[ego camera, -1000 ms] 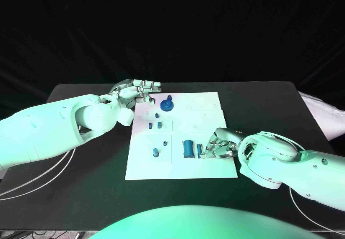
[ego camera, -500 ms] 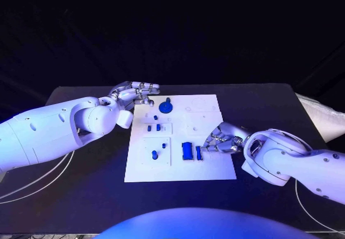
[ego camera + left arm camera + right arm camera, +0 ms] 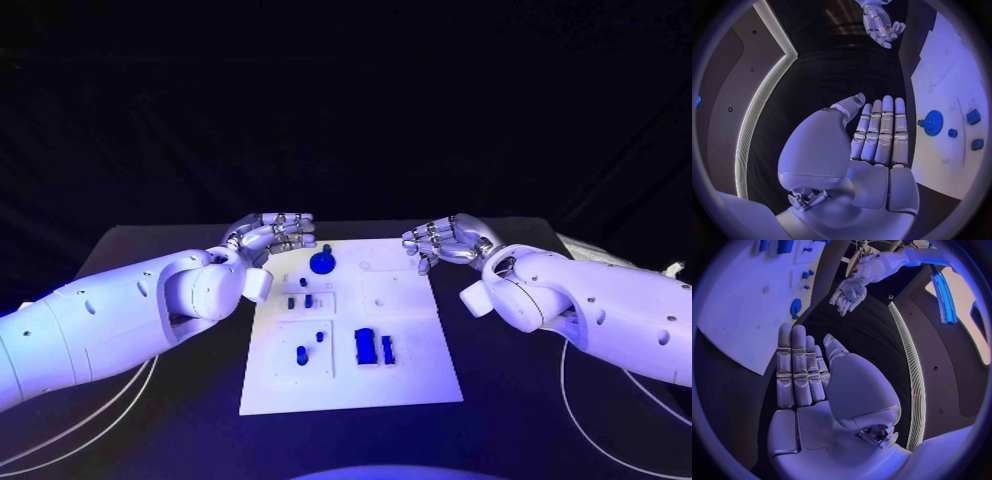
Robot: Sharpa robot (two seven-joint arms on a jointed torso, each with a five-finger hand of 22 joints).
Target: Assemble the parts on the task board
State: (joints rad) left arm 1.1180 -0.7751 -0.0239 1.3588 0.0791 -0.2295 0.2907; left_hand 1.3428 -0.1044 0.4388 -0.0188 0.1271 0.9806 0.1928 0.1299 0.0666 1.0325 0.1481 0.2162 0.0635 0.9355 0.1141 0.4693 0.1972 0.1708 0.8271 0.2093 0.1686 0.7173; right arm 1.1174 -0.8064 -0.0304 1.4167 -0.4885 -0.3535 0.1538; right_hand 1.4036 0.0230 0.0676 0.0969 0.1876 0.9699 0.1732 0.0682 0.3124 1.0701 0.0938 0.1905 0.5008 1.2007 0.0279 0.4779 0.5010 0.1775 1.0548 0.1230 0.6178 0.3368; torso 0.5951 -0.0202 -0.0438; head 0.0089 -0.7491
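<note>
The white task board (image 3: 411, 370) lies in the middle of the black table. On it are a blue gear (image 3: 322, 262) near the far edge, two upright blue blocks (image 3: 365, 346) side by side, and small blue pieces (image 3: 302, 353) in the left-hand recesses. My left hand (image 3: 271, 233) hovers at the board's far left corner and holds nothing. My right hand (image 3: 450, 240) hovers at the far right corner, also empty. In the left wrist view my left hand (image 3: 876, 145) has straight fingers, beside the board (image 3: 948, 90) and gear (image 3: 932, 122). In the right wrist view my right hand (image 3: 804, 370) is flat too.
Black table (image 3: 548, 330) surrounds the board on all sides. White cables (image 3: 87, 400) run along the table under my left arm. The right wrist view shows my left hand (image 3: 848, 294) across from the board (image 3: 748, 305).
My right hand left the near right side of the board, by the blue blocks, and moved up to the far right corner. The head view has also shifted. The left hand stayed.
</note>
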